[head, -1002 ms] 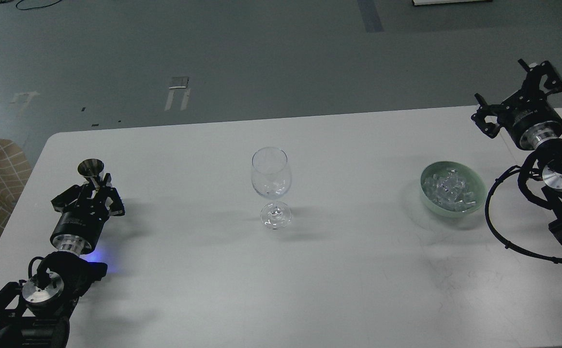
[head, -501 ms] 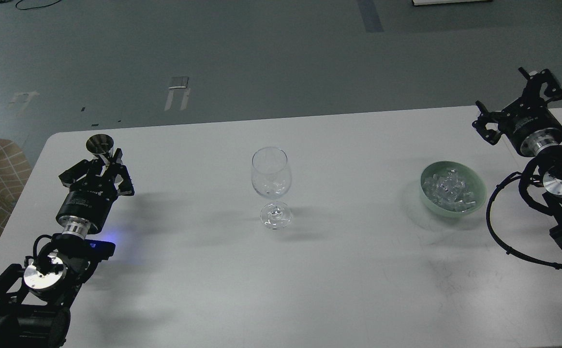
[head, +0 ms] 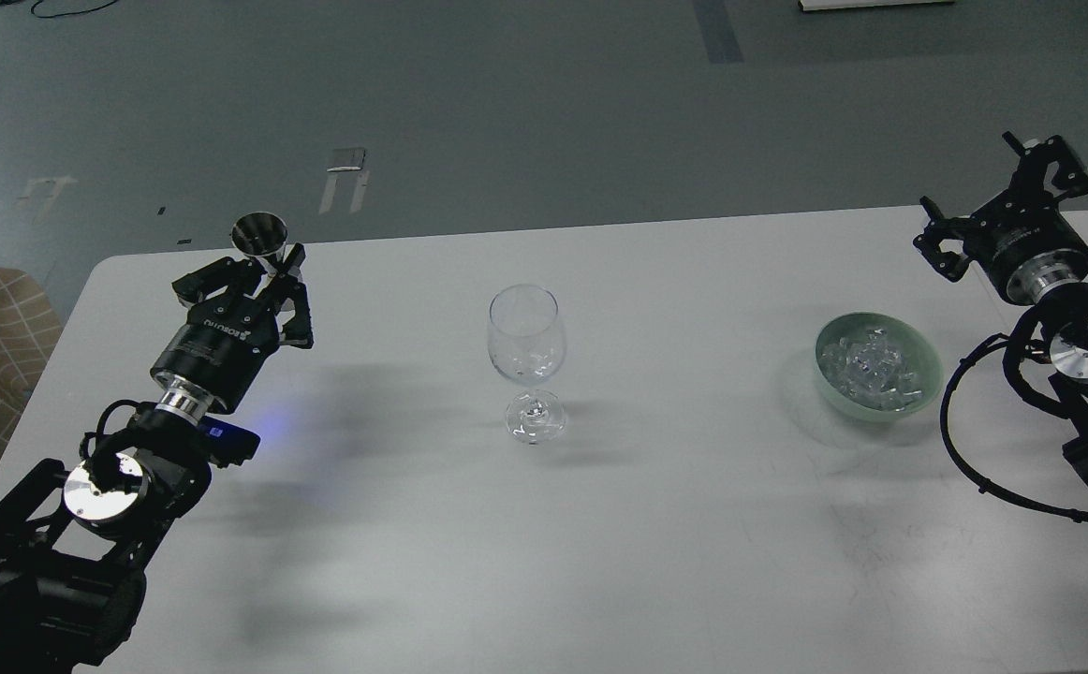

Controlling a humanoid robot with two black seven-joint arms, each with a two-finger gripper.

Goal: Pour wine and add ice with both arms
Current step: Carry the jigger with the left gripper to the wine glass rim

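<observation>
The ice [head: 874,372] lies in a green bowl [head: 918,346] near the counter's [head: 675,524] right edge. A wine glass [head: 526,348] stands mid-counter. The left claw [head: 274,267] grips a metal cup [head: 259,234] at the far left corner; the right claw [head: 1003,187] is spread, holding nothing.

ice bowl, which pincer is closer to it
Right. The right pincer hovers open just behind and right of the ice bowl; the left pincer, holding a metal cup, is across the table beyond the wine glass.
</observation>
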